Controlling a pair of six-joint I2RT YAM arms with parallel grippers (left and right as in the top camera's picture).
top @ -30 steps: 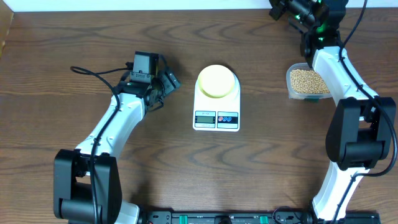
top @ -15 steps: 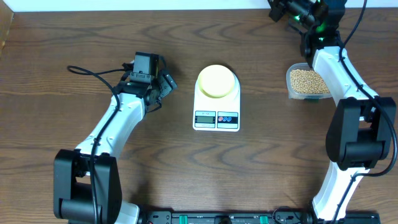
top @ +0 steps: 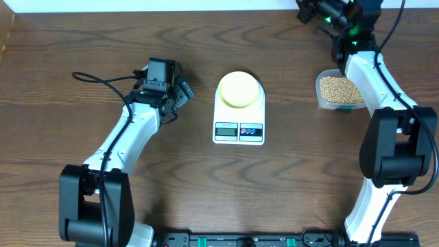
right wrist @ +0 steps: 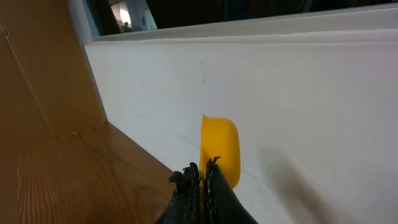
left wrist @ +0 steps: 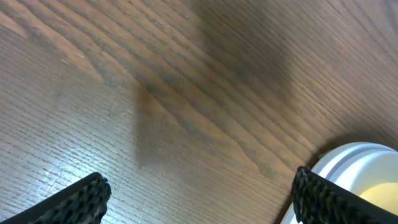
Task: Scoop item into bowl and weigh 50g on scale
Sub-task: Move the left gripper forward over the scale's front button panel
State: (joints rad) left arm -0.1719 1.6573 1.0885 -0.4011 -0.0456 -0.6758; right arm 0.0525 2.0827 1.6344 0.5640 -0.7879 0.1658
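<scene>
The scale [top: 238, 118] is coloured white, the bowl [top: 239, 89] cream, the beans [top: 337, 89] tan, the scoop [right wrist: 221, 149] yellow. The table [top: 68, 41] is grained dark brown.

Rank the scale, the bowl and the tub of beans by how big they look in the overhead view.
1. The scale looks largest.
2 and 3. The clear tub and the bowl look about alike. The right arm covers part of the tub, so I won't rank those two.
</scene>
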